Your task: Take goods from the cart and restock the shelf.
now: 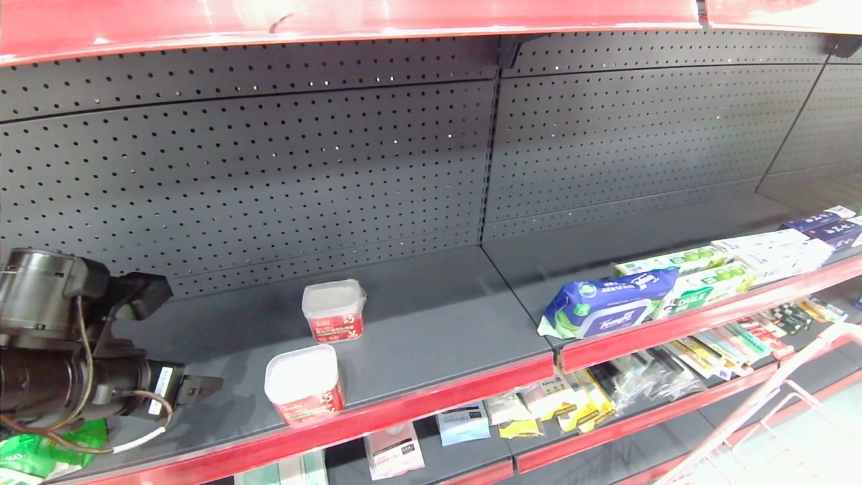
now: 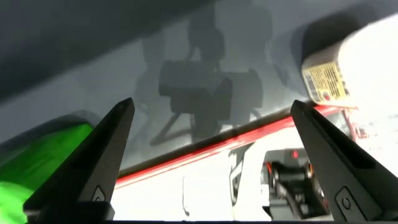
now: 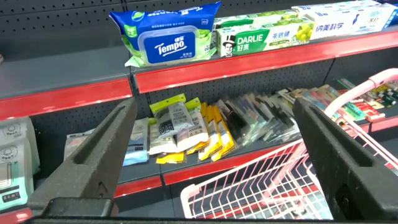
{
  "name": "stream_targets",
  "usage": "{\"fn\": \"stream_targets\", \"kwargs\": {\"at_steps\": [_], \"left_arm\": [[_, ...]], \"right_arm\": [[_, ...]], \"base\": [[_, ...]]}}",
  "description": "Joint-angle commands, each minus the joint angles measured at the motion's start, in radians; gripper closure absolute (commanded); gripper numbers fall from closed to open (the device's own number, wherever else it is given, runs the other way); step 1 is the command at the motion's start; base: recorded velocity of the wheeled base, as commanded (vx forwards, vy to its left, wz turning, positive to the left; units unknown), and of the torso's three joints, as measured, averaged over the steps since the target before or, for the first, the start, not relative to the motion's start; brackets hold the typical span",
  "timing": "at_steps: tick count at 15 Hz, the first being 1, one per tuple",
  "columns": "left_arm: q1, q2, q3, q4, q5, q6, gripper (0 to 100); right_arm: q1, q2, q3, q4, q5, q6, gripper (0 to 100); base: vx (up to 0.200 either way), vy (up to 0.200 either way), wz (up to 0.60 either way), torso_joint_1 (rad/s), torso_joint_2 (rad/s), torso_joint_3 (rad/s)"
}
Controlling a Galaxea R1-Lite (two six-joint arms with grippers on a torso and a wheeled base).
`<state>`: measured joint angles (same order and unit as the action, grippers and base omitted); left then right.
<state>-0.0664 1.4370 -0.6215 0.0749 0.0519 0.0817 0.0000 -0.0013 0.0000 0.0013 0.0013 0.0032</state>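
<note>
Front tub [image 1: 304, 384] at shelf [image 1: 438, 323] edge; left gripper [image 2: 212, 104] spread beside.

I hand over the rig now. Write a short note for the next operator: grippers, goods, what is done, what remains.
Left gripper: jaws open, empty, over the left end of the shelf, near the front tub.
Right gripper: jaws open, empty, above the cart.
Done: two tubs stand on the shelf, the front tub at the edge and the rear tub behind it. A wipes pack and boxes lie further right.
Left: probably fetch more goods from the cart. Its contents cannot be seen.
</note>
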Motion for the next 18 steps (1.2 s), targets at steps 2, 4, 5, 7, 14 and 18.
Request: {"fn": "stream_targets", "kwargs": {"at_steps": [2,4,5,7,14,18], "left_arm": [[-0.023,0.048,0.006,0.000,-0.003,0.004,0],[-0.023,0.066,0.006,-0.001,-0.003,0.035,0],[-0.024,0.080,-0.001,-0.001,-0.003,0.041,0],[-0.032,0.111,-0.001,-0.037,-0.003,0.043,0],[-0.070,0.206,-0.035,-0.096,-0.003,0.044,0],[-0.087,0.240,-0.057,-0.121,-0.003,0.044,0]], "right_arm": [[0.000,0.001,0.000,-0.001,0.000,0.000,0],[0.002,0.001,0.000,0.000,0.000,0.000,0],[0.000,0.001,0.000,0.000,0.000,0.000,0],[0.002,0.001,0.000,-0.001,0.000,0.000,0],[0.002,0.001,0.000,0.000,0.000,0.000,0],[0.000,0.001,0.000,0.000,0.000,0.000,0]], "base": [[0.000,0.000,0.00,0.000,0.00,0.000],[0.000,0.000,0.00,0.000,0.00,0.000],[0.000,0.000,0.00,0.000,0.00,0.000],[0.000,0.000,0.00,0.000,0.00,0.000],[0.000,0.000,0.00,0.000,0.00,0.000],[0.000,0.000,0.00,0.000,0.00,0.000]]}}
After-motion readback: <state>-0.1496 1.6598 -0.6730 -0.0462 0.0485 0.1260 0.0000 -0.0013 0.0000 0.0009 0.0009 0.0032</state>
